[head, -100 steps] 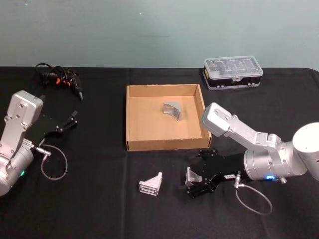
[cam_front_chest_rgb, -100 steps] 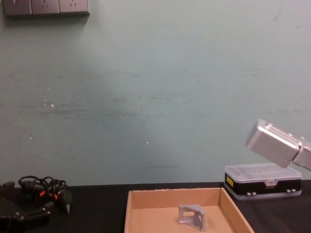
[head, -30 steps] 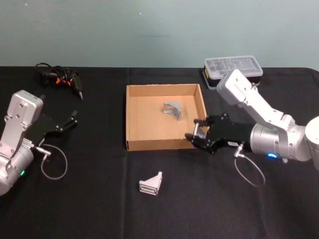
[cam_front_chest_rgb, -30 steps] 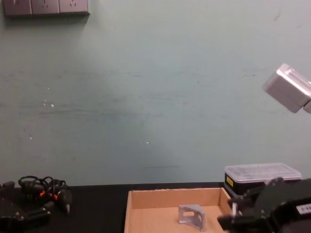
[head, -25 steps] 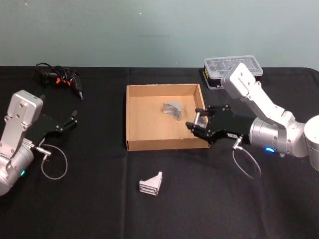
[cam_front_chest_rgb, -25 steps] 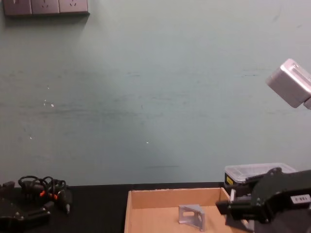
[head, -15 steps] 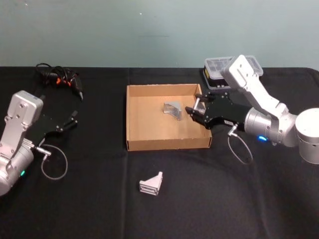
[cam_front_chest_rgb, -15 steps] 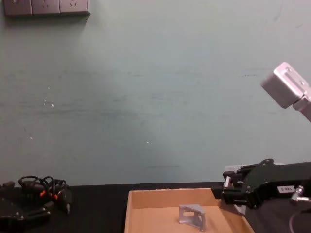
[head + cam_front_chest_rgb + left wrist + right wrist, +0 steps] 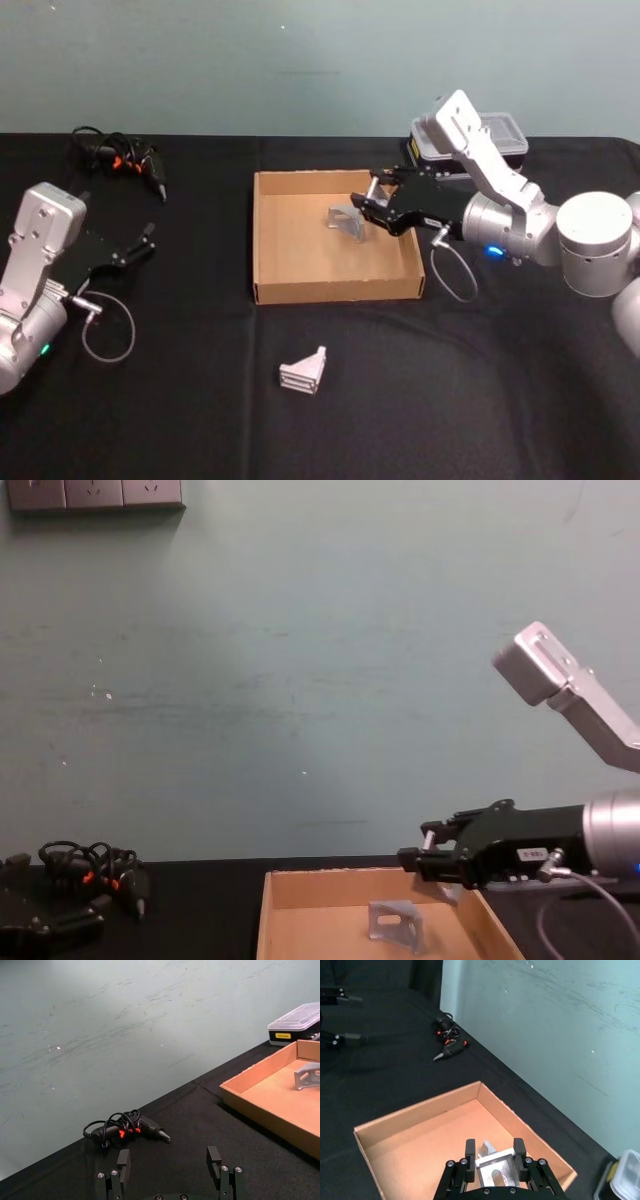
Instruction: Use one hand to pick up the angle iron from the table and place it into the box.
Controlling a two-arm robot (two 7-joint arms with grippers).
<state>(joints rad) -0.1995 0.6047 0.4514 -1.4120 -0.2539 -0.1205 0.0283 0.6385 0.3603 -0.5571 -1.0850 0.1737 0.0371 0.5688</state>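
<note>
My right gripper (image 9: 372,203) hangs over the far right part of the tan cardboard box (image 9: 268,243), shut on a silver angle iron (image 9: 495,1166) that sits between its black fingers (image 9: 469,1149). From the chest it shows just above the box's back wall (image 9: 350,878). A second angle iron (image 9: 347,221) rests inside the box, just below and beside the held one. A third angle iron (image 9: 303,372) lies on the black table (image 9: 200,400) in front of the box. My left gripper (image 9: 145,240) is parked at the far left, open and empty (image 9: 170,1170).
A black plastic case with a clear lid (image 9: 495,140) stands behind my right arm. A black and orange corded tool (image 9: 125,160) lies at the back left. A cable loop (image 9: 110,330) hangs by my left arm.
My right gripper has risen from the table in front of the box and swung back and left over the box, carrying the angle iron. The left arm has stayed still.
</note>
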